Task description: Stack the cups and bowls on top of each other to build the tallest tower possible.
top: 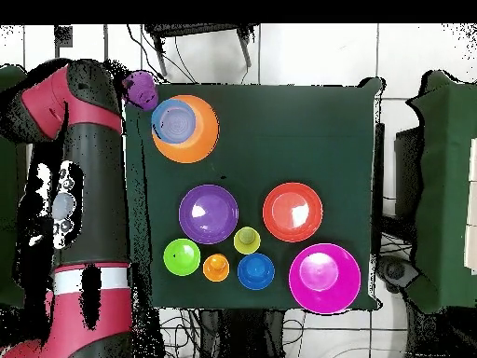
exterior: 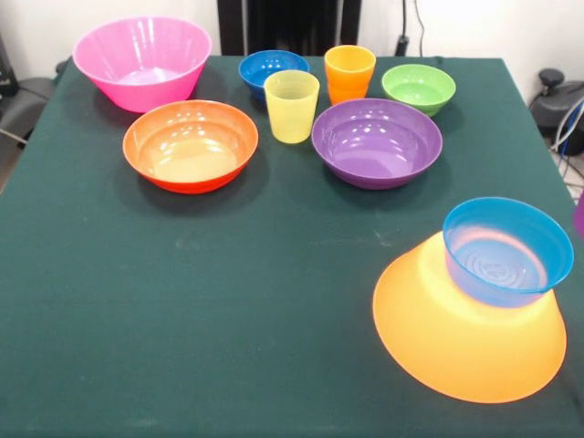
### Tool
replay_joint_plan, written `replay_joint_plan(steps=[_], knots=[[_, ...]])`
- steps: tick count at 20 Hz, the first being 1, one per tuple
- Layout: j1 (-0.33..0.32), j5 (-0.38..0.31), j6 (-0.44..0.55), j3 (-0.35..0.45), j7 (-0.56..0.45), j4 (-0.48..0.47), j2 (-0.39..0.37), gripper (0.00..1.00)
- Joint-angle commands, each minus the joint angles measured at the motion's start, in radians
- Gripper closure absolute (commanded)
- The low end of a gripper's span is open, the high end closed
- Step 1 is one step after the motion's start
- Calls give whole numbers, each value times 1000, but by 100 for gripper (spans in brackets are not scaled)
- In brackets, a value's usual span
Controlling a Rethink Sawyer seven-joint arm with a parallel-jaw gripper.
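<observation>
The big yellow-orange bowl (exterior: 456,342) lies upside down at the near right, with the light blue bowl (exterior: 507,246) upright on it; this tower also shows in the overhead view (top: 200,140). At the arm's end, my gripper (top: 130,84) is shut on the purple cup (top: 143,91) and holds it in the air by the table's corner, beside the tower. The front view shows only a sliver of this cup (exterior: 579,215). The yellow cup (exterior: 291,106) and the orange cup (exterior: 349,73) stand upright at the far side.
The pink bowl (exterior: 141,62), orange-red bowl (exterior: 190,146), purple bowl (exterior: 377,143), dark blue bowl (exterior: 272,68) and green bowl (exterior: 419,88) stand upright across the far half. The arm (top: 88,186) runs along the table's side.
</observation>
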Motion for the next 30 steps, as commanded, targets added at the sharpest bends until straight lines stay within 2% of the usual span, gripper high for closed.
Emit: replay_joint_plan(steps=[1, 8, 14, 19, 24, 30], knots=[[12, -105, 37, -28, -43, 17, 29, 100], [3, -67, -8, -14, -54, 74, 17, 100], [9, -42, -37, -5, 6, 123, 16, 100], [-2, -28, -58, 17, -2, 164, 4, 100], [6, -41, -124, 8, 28, 234, -12, 100], [-7, -43, -180, 23, -2, 307, -39, 100]])
